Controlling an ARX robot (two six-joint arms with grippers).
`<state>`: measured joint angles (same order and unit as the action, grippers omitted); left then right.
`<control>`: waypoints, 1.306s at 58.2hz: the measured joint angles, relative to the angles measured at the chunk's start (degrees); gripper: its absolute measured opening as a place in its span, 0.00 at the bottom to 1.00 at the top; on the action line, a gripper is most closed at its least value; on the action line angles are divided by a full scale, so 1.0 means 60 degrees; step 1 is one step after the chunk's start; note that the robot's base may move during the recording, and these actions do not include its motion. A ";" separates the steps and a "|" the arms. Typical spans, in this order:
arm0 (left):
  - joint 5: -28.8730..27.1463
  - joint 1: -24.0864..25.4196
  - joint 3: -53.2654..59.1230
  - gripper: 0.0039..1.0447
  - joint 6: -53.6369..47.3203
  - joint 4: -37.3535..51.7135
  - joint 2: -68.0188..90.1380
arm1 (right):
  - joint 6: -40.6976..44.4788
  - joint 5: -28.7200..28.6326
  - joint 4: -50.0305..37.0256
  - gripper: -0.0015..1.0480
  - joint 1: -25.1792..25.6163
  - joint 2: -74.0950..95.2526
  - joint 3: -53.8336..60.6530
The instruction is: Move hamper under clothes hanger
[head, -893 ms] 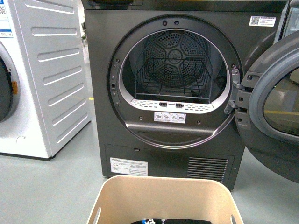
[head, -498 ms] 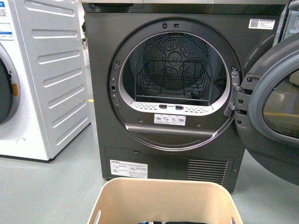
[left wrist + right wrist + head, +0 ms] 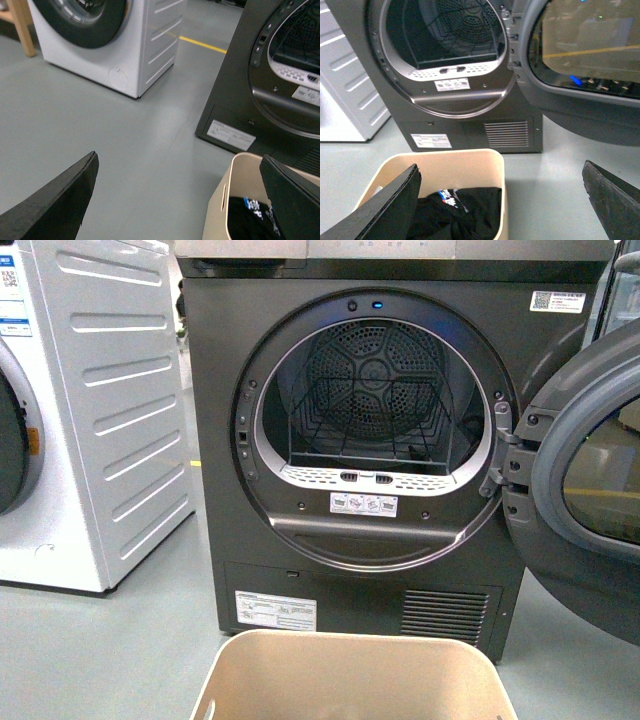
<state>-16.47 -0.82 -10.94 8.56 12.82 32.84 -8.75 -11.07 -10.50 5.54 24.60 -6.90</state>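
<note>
Hamper (image 3: 352,672) is being shown just before the open dryer (image 3: 212,490), dark clothing (image 3: 465,210) lying inside; left gripper (image 3: 178,157) and right gripper (image 3: 501,167) are being held spread, gripping nothing.

Of the robot's own body only a little is visible, and only in the two wrist views. The left gripper (image 3: 179,159) has two black fingers (image 3: 55,205), flat and wedge-shaped, which become narrower towards a blunt, squarely cut tip; their surface is matte and a little grainy, and the edges look slightly paler than the faces. The right gripper (image 3: 501,167) has fingers (image 3: 612,197) of the same black colour and the same tapering shape, with a rough, slightly dusty texture on the broad faces.
</note>
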 joint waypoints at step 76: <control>0.2612 -0.0707 -0.9366 0.94 -0.0426 -0.0426 1.6385 | 0.1727 0.2007 0.0197 0.92 -0.1825 1.8145 -0.9796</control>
<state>-0.80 -5.06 -67.13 6.00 10.26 131.15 1.61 0.97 -9.32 -5.41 133.47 -65.67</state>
